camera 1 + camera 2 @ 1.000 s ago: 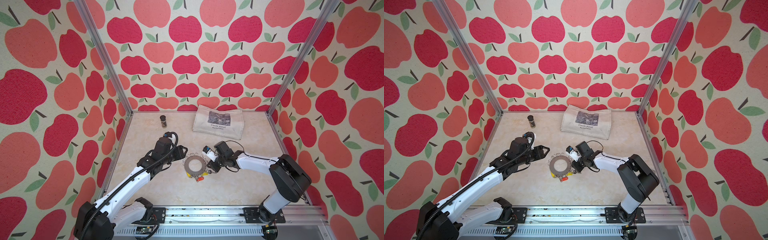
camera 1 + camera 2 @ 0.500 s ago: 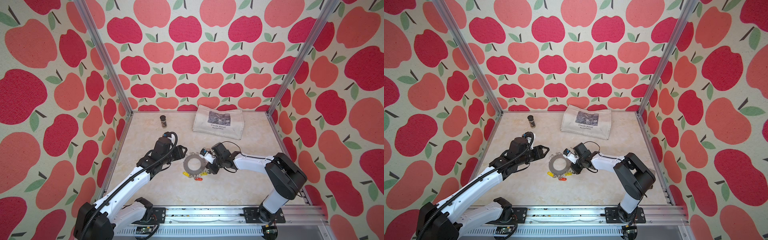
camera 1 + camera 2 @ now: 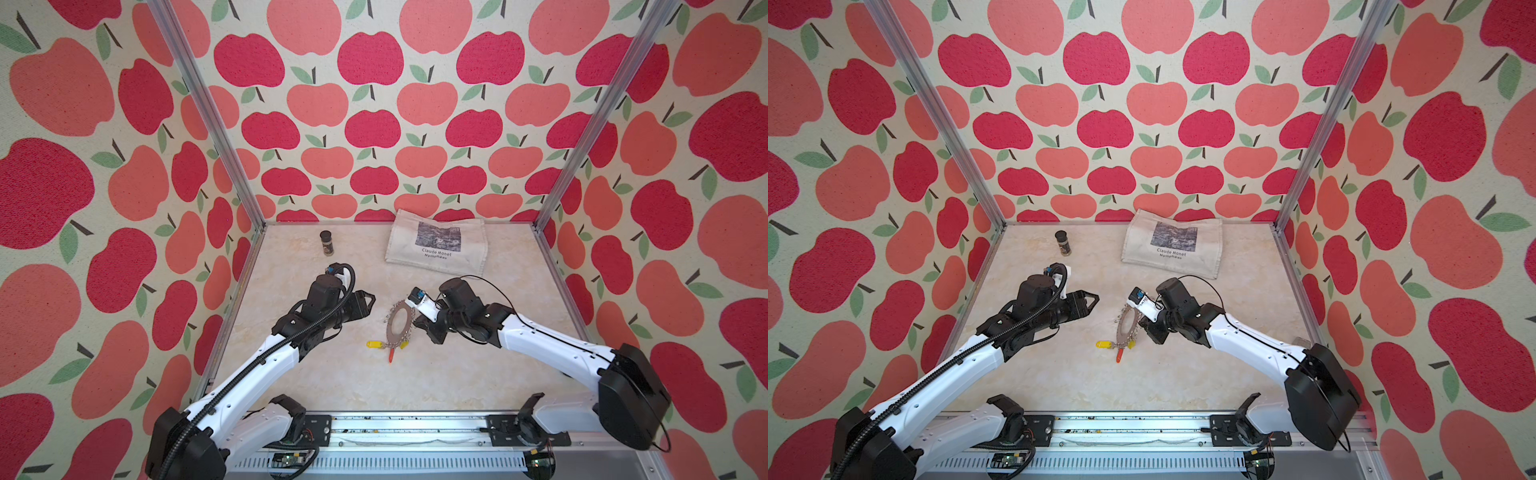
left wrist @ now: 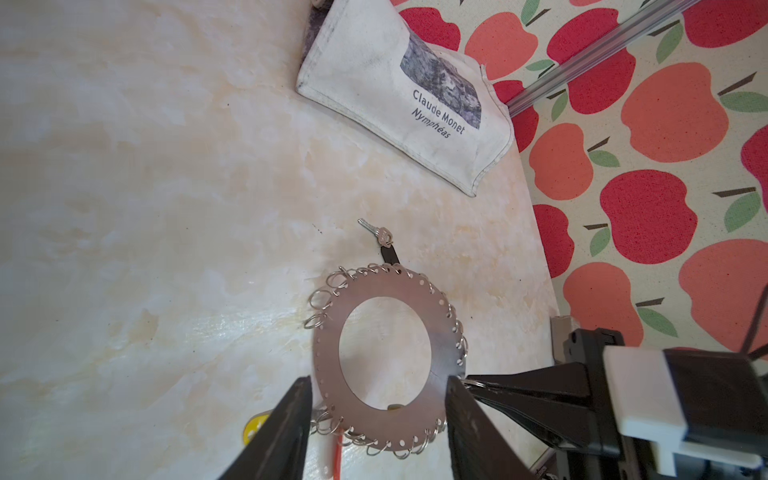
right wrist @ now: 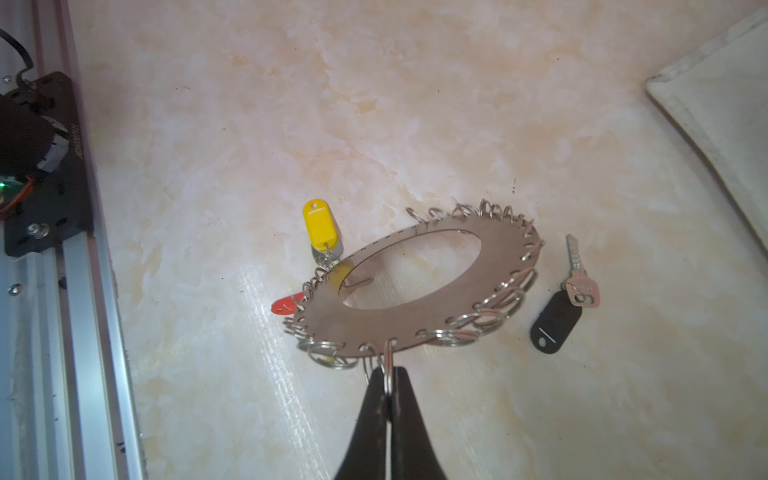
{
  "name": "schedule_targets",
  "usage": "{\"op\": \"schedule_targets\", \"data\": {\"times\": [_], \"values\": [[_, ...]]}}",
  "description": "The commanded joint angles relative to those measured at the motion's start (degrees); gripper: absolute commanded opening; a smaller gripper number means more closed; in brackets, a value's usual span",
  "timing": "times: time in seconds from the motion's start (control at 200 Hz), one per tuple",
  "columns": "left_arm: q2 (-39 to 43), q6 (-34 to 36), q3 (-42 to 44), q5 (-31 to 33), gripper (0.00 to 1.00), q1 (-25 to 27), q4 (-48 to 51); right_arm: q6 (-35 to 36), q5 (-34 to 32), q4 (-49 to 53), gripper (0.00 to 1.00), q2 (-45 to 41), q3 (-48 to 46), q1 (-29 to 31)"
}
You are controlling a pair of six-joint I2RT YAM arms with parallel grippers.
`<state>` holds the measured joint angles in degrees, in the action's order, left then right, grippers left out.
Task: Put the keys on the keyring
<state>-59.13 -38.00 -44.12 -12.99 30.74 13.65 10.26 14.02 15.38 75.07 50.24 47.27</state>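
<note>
The keyring (image 5: pixel 374 328), a grey metal disc edged with wire rings, is tilted, one edge raised off the table. My right gripper (image 5: pixel 388 372) is shut on one of its wire rings at that raised edge. In both top views the right gripper (image 3: pixel 417 326) (image 3: pixel 1144 328) sits at the keyring's (image 3: pixel 390 332) (image 3: pixel 1120 330) right side. The keys (image 5: pixel 557 320), a silver key on a black oval tag, lie flat on the table just beyond the disc, touching nothing. My left gripper (image 4: pixel 380 380) hovers open to the left of the keyring (image 4: pixel 326 357), holding nothing; the keys (image 4: pixel 381 236) show past the disc.
A yellow tag (image 5: pixel 319 226) and a red tag (image 5: pixel 286 305) hang from the disc's low side. A folded cloth bag (image 3: pixel 436 245) and a small dark jar (image 3: pixel 326 243) stand at the back. The aluminium rail (image 5: pixel 83 332) runs along the table's front edge.
The right gripper has shut on a wire ring and raised that edge, so the disc now tilts and has shifted slightly right. The left arm has not moved.
</note>
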Motion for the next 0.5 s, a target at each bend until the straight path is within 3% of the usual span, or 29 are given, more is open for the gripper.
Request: {"op": "schedule_targets", "data": {"times": [0.0,0.22,0.495], "values": [[1.1,4.01,-3.47,-2.35,0.54,1.76,-1.35,0.76,2.92,4.82,0.0,-3.73,4.43,0.2],[2.38,9.99,-4.31,-5.7,0.52,7.49,-6.75,0.28,4.49,5.0,0.0,-8.06,5.72,0.72],[3.25,21.29,-7.87,-7.5,0.4,12.91,-4.97,2.12,11.73,6.72,0.0,-12.4,6.65,0.74]]}}
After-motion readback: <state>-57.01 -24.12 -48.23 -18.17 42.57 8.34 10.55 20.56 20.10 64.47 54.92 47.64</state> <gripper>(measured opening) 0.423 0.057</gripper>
